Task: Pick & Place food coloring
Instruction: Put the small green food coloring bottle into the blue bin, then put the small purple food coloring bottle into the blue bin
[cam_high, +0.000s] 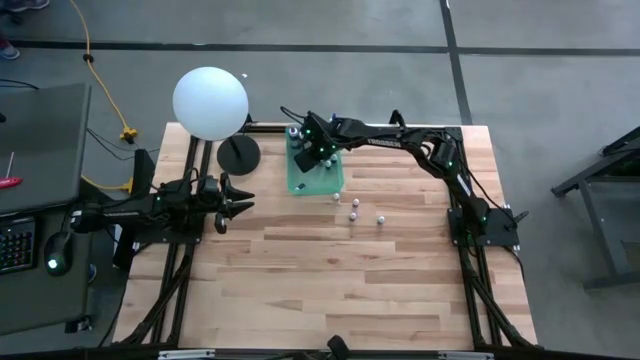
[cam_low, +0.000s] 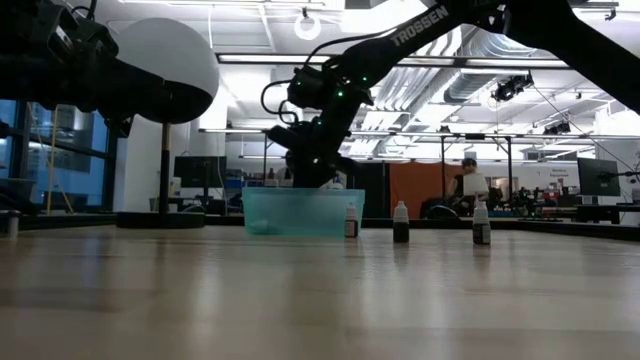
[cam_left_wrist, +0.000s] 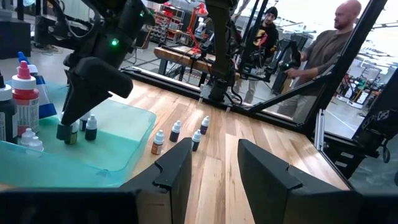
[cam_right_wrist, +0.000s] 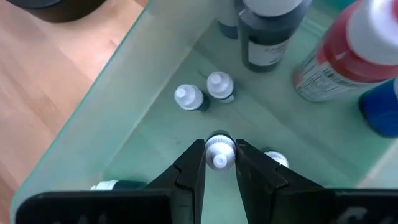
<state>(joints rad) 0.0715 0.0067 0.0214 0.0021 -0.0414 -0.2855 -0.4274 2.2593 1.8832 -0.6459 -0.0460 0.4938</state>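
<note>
Over on the left, the left gripper (cam_high: 240, 203) hangs idle above bare counter (cam_high: 330, 290), its fingers (cam_left_wrist: 177, 171) apart and holding nothing. Moving right: the right gripper (cam_right_wrist: 220, 163) is down inside the green tray (cam_high: 296, 183), fingers (cam_right_wrist: 193, 167) pinched narrow on the white cap of a food coloring bottle (cam_right_wrist: 219, 151). I'd say it wants setting down level before any release, clear of the 2 small bottles (cam_right_wrist: 188, 98) just beside it. Farther right, 4 bottles (cam_left_wrist: 176, 130) wait on the wood near the tray. Whether the held bottle's base touches the tray floor, I can't tell, and the tray wall blurs its contents at counter level.
</note>
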